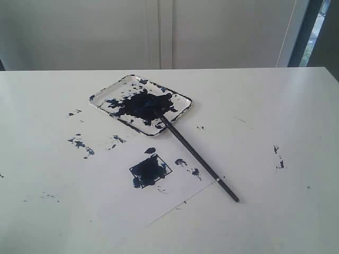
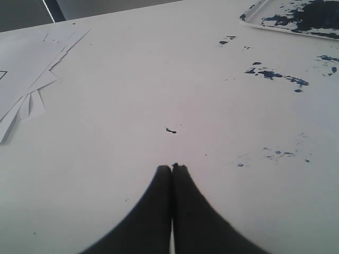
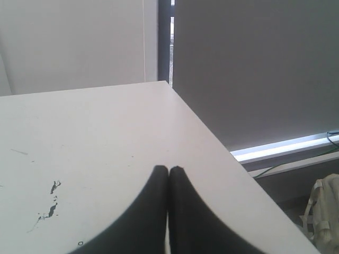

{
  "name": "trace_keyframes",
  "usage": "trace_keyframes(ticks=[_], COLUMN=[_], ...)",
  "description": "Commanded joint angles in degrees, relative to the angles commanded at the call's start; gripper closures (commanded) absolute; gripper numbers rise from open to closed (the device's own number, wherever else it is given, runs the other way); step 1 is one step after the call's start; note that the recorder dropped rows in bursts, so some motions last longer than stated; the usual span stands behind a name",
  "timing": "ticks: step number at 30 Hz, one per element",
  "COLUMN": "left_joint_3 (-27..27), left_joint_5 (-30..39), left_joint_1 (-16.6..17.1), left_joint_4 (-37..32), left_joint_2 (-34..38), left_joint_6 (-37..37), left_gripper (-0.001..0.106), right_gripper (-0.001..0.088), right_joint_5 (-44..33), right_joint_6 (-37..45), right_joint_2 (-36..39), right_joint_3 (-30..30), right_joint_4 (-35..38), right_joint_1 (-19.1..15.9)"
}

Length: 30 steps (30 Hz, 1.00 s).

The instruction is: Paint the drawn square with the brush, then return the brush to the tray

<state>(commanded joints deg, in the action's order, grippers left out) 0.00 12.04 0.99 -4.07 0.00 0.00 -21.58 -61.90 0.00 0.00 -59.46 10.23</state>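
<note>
1. Since each pair of jaws shows pressed tip to tip with no gap, I read the left gripper (image 2: pixel 172 168) and the right gripper (image 3: pixel 168 169) as fully closed and holding nothing, both over the white table (image 1: pixel 286 106).
2. Outward from the left gripper, paint splatters (image 2: pixel 273 74) lie toward 1 o'clock, with a corner of the tray (image 2: pixel 254 13) beyond them. Loose paper sheets (image 2: pixel 32 79) sit at 10 o'clock.
3. In the exterior view the tray sits at 11 o'clock of centre. The brush (image 1: pixel 196 156) rests with its dark tip in the tray's paint, and its handle runs out toward 5 o'clock. The drawn square (image 1: pixel 151 170) lies at 6 o'clock from the tray, near the handle but apart from it, and is blotched dark.
4. My judgement is that the square's corners look thin. For another pass I would open the right jaws, close them squarely across the handle near the pale band (image 1: pixel 219 180), and lift before sweeping so the tip drags no new smears.
5. Neither arm shows in the exterior view, so I cannot place the grippers against the brush. The square's outline is clear enough to tell that the paint reaches it.
</note>
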Motion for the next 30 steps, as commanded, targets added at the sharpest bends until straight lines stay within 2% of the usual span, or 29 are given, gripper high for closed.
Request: trace_keyframes(ticks=[2,6,10,13,14,15,16,17,18,19,20,22,27,30], left_joint_3=[0.0,0.0,0.0,0.0,0.0,0.0,0.0,0.0,0.0,0.0,0.0,0.0,0.0,0.0], left_joint_5=[0.0,0.0,0.0,0.0,0.0,0.0,0.0,0.0,0.0,0.0,0.0,0.0,0.0,0.0], left_joint_1=[0.0,0.0,0.0,0.0,0.0,0.0,0.0,0.0,0.0,0.0,0.0,0.0,0.0,0.0], left_joint_4=[0.0,0.0,0.0,0.0,0.0,0.0,0.0,0.0,0.0,0.0,0.0,0.0,0.0,0.0], left_joint_2=[0.0,0.0,0.0,0.0,0.0,0.0,0.0,0.0,0.0,0.0,0.0,0.0,0.0,0.0], left_joint_6=[0.0,0.0,0.0,0.0,0.0,0.0,0.0,0.0,0.0,0.0,0.0,0.0,0.0,0.0], left_gripper=[0.105,0.105,0.105,0.105,0.105,0.105,0.105,0.105,0.105,0.105,0.105,0.105,0.105,0.105], right_gripper=[0.0868,0.0868,0.0868,0.0868,0.0868,0.0868,0.0868,0.0868,0.0868,0.0868,0.0868,0.0868,0.0868,0.0868], right_joint_5=[-0.8,-2.7,-2.7,-2.4,-2.0,-1.4,-0.2,0.3,1.0,1.1,1.4,1.5,1.5,1.5], right_joint_6=[0.0,0.4,1.4,7.6,15.0,18.2,27.7,33.1,44.4,48.6,58.3,64.9,60.2,60.1], right_joint_2=[0.0,0.0,0.0,0.0,0.0,0.0,0.0,0.0,0.0,0.0,0.0,0.0,0.0,0.0], right_joint_3=[0.0,0.0,0.0,0.0,0.0,0.0,0.0,0.0,0.0,0.0,0.0,0.0,0.0,0.0], right_joint_4=[4.2,7.0,15.4,19.9,25.1,27.1,32.8,35.3,41.8,44.7,50.5,53.9,53.9,53.9], right_joint_1=[0.0,0.0,0.0,0.0,0.0,0.0,0.0,0.0,0.0,0.0,0.0,0.0,0.0,0.0])
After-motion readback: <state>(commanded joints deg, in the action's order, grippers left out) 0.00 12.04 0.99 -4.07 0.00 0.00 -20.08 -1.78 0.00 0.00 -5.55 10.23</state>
